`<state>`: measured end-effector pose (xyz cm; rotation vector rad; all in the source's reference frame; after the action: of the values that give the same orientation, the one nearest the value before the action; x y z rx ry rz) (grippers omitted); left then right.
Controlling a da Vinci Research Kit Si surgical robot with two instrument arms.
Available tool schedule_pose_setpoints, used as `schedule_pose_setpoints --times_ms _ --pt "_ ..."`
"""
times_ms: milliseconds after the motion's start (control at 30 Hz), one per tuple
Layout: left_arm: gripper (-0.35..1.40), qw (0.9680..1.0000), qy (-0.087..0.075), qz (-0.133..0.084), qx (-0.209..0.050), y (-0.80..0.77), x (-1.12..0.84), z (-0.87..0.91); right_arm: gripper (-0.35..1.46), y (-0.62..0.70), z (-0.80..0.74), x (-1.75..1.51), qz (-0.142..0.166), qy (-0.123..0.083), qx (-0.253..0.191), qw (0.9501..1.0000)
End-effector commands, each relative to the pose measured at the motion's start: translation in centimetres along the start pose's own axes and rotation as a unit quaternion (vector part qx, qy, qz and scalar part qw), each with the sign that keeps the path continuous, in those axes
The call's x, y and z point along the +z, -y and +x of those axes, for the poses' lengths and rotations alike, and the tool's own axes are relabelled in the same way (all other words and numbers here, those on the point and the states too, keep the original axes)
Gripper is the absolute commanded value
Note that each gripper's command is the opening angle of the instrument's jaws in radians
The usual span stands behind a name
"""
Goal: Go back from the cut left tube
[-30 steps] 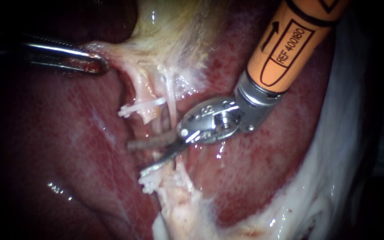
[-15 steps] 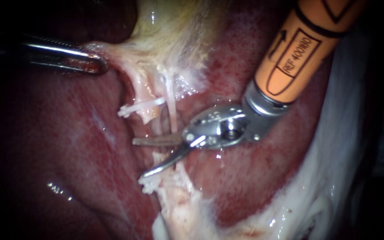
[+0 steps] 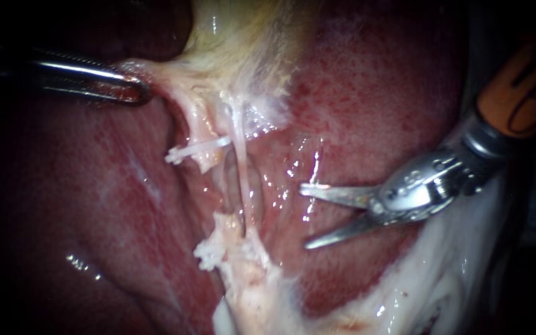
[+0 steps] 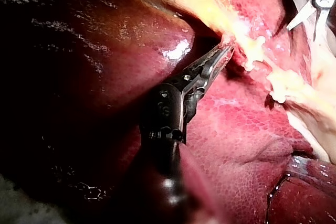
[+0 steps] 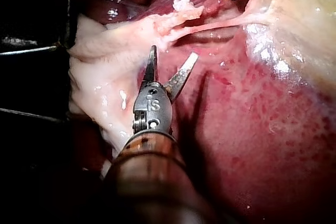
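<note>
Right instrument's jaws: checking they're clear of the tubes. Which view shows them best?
Endoscope view: the right instrument lies side-on, jaws open over the liver, apart from the tubes. Right wrist view shows it from behind; left wrist view, small, distant.

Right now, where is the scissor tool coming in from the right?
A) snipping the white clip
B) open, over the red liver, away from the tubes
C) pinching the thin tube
B: the right instrument sits over the liver, clear of the cut left tube, blades apart with nothing between them.
</note>
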<state>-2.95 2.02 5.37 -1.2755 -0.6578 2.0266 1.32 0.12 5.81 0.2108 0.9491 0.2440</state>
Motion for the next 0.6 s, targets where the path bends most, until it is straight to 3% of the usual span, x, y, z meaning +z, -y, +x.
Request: schedule_pose_setpoints --times_ms 33,233,433,600 --pt "-0.35 1.0 0.0 0.0 0.0 0.0 0.0 0.0 1.45 -0.04 0.0 -0.05 -0.007 0.008 0.0 0.9999" --pt "-0.35 1.0 0.0 0.0 0.0 0.0 0.0 0.0 1.45 -0.2 0.06 -0.25 -0.013 0.027 0.001 0.9995" --pt "-0.35 1.0 -0.001 0.004 0.002 -0.01 0.09 -0.07 1.45 -0.21 0.05 -0.26 0.01 0.023 0.004 0.9997" --pt "-0.35 1.0 -0.002 0.001 0.006 -0.01 0.26 -0.21 1.45 -0.21 0.05 -0.27 0.011 0.023 0.004 0.9997"
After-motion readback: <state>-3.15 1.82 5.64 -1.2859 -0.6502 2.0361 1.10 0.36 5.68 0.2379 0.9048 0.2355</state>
